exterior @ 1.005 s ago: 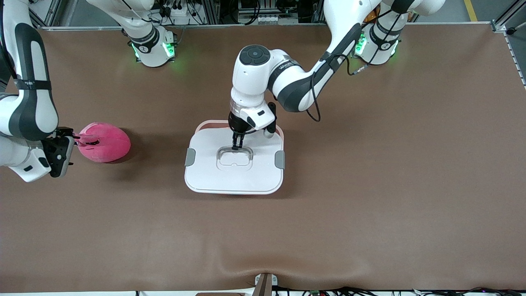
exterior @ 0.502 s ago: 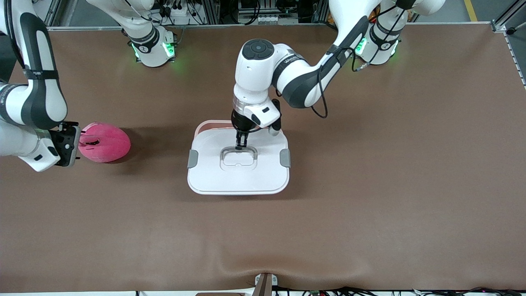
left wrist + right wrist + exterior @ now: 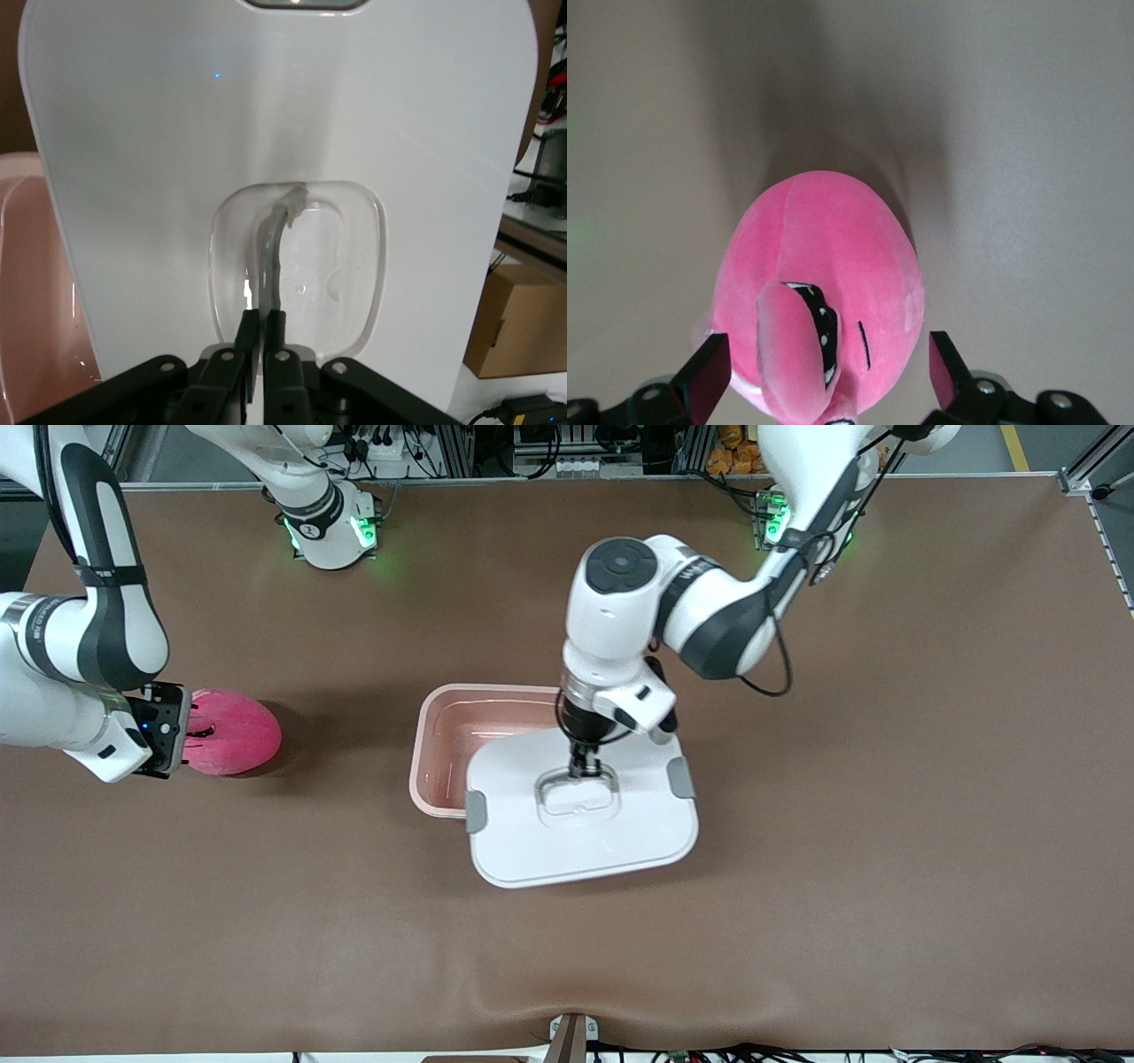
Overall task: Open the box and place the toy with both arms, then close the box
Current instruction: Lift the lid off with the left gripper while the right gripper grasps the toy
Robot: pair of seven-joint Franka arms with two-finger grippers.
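The pink tub of the box (image 3: pixel 443 735) stands open at mid-table. My left gripper (image 3: pixel 584 765) is shut on the clear-grey handle (image 3: pixel 273 257) of the white lid (image 3: pixel 580 828) and holds the lid lifted, partly over the tub's edge toward the left arm's end. In the left wrist view the lid (image 3: pixel 159 159) fills the frame, with the pink tub (image 3: pixel 31 292) beside it. The hot-pink plush toy (image 3: pixel 232 732) lies on the table toward the right arm's end. My right gripper (image 3: pixel 177 731) is open, its fingertips (image 3: pixel 709 372) on either side of the toy (image 3: pixel 824 283).
The brown table mat (image 3: pixel 797 868) spreads wide around the box. The two arm bases (image 3: pixel 328 531) with green lights stand along the table's edge farthest from the front camera. A cardboard box (image 3: pixel 518 319) shows off the table in the left wrist view.
My left gripper has lifted the lid off the tub and carried it toward the left arm's end, uncovering the tub. My right gripper has closed in over the toy.
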